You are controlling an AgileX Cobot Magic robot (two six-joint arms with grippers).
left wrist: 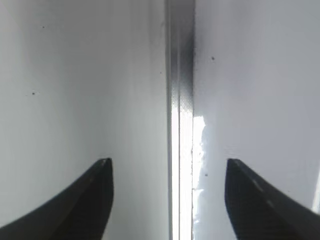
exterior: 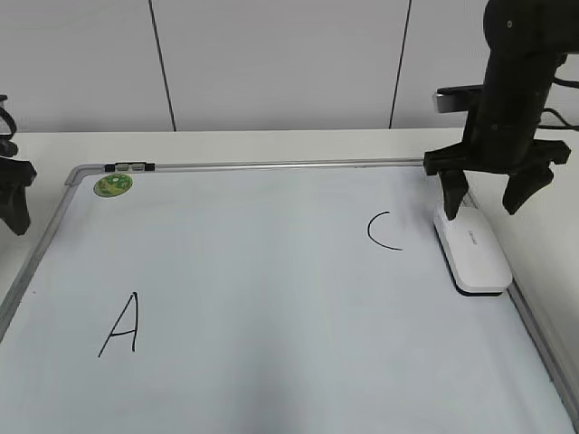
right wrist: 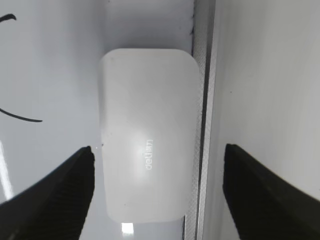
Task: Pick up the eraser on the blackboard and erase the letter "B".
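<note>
Right wrist view showed the right gripper (right wrist: 157, 192) spread wide, straddling the white oblong plastic eraser (right wrist: 147, 135) beside the black marker "C" (exterior: 384, 231); left gripper (left wrist: 167, 200) also apart.

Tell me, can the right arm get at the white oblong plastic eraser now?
Probably yes: the right gripper hangs open above the white oblong plastic eraser, its fingers astride it, with nothing between.

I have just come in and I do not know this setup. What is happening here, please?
The right gripper hangs open just above the white eraser, which lies on the whiteboard by its right frame, next to the "C". It has not gripped it. The left gripper is opening over the board's left edge. An "A" is on the board; no "B" can be seen.
</note>
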